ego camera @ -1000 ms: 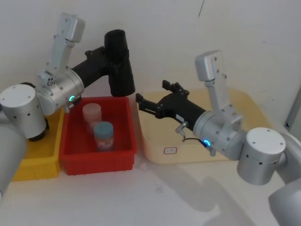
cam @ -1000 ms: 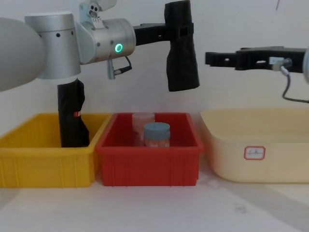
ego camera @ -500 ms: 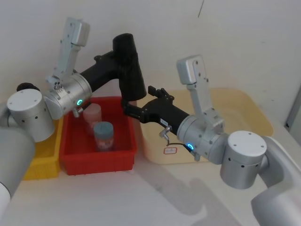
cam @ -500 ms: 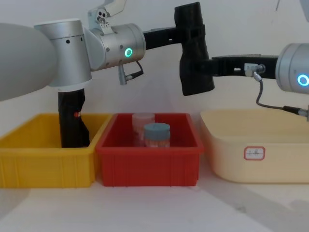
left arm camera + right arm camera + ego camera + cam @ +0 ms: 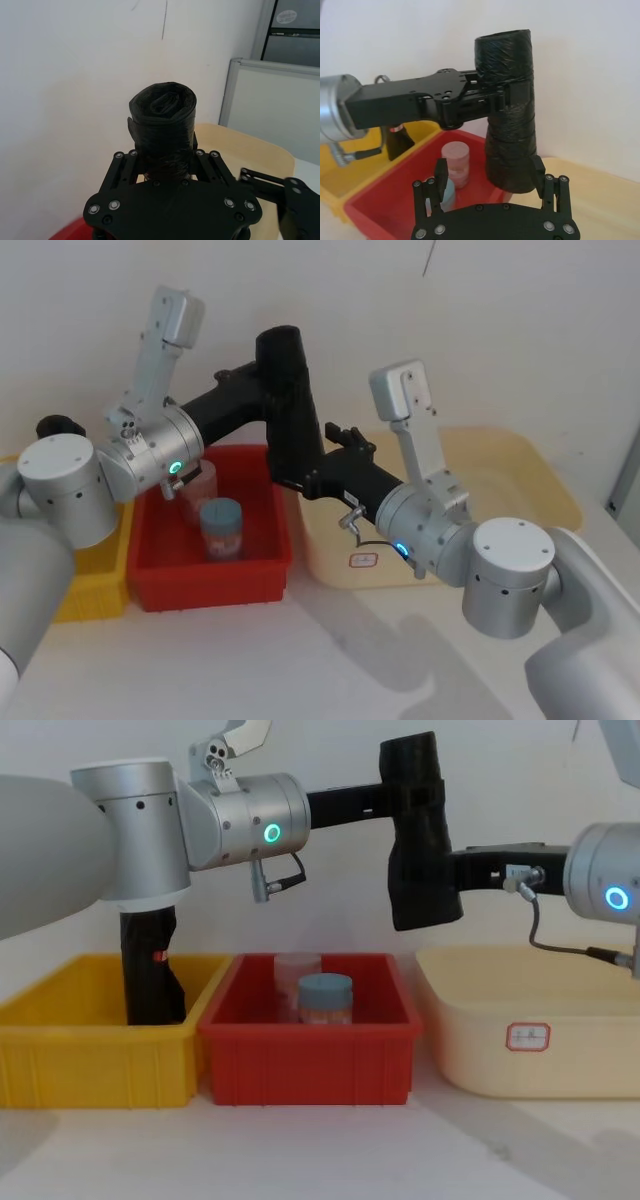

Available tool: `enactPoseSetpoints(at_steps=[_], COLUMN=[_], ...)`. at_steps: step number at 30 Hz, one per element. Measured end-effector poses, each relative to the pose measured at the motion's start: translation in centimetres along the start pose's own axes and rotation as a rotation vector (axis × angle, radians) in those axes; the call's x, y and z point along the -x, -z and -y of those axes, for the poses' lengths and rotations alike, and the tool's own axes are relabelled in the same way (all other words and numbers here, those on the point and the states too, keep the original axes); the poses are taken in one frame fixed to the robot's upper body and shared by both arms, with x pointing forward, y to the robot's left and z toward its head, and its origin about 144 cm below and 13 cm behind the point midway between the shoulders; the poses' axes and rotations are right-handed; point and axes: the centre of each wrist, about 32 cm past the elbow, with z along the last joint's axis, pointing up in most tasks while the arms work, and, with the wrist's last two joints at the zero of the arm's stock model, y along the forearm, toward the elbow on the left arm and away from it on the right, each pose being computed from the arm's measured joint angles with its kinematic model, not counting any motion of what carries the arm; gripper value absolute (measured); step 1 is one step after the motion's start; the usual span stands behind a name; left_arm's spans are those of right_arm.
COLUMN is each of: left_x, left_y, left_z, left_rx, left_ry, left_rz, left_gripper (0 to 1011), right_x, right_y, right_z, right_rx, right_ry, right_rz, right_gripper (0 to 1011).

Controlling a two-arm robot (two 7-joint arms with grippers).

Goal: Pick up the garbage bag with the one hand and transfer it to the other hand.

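The handover is at its middle step. The garbage bag point(image 5: 420, 840) hangs in the air, nearly upright with a slight lean, above the right rear corner of the red bin point(image 5: 300, 1065), where that bin meets the beige tub point(image 5: 560, 1065). The left gripper point(image 5: 278, 398), the one with the green ring, is clamped on the roll's upper part, a finger pressed to each side. The right gripper point(image 5: 489, 172), blue ring at its wrist, reaches in from the tub's side and brackets the roll's lower end; its fingers stand apart, one just beside or touching the plastic, the other with a clear gap, so by my reading it grips nothing yet.

Next, I'd say, the right gripper has to close squarely on that lower part; only once the hold looks firm should the left let go; releasing early would likely drop the roll onto the bin's rim or among the jars point(image 5: 322, 998) below. The crinkled plastic will probably give a little under the squeeze. The black object with a red band stands in the yellow bin point(image 5: 90, 1065) at the tabletop's left edge, not involved.
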Motion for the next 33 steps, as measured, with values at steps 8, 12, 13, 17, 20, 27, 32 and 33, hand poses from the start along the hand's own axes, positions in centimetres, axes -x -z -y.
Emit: enactPoseSetpoints(at_steps=[8,12,13,17,20,27,32,33], left_x=[0.2,0.4,0.4,0.4,0.5,0.6,0.7,0.7], left_y=[-0.3,-0.3,-0.4,-0.4,-0.4,-0.4,-0.3,-0.3], left_z=[-0.1,0.0,0.0,0.0,0.1,0.2,0.3,0.3], left_rx=[-0.008,-0.011,-0.011,-0.013,-0.014,-0.018,-0.024,-0.024], left_ry=[0.022,0.032,0.034,0.041,0.048,0.062,0.073,0.073], left_rz=[-0.001,-0.005,-0.006,-0.012,-0.016,-0.025,-0.027,-0.027], left_gripper=[425,424,424,424,424,424,424,424], right_x=[-0.5,-0.7,-0.8,-1.1,-1.3,-1.9,-2.1,-2.1], right_y=[0.6,1.0,1.0,1.5,1.6,2.1,2.1,2.1], right_z=[-0.2,-0.4,-0.4,-0.7,-0.8,-1.4,-1.8,-1.8], right_rx=[0.006,0.010,0.010,0.015,0.018,0.030,0.032,0.034], right_ry=[0.022,0.029,0.031,0.041,0.046,0.062,0.069,0.070], right_rz=[0.058,0.088,0.094,0.122,0.132,0.148,0.142,0.140], right_gripper=[1001,1001,1001,1001,1001,1001,1001,1001])
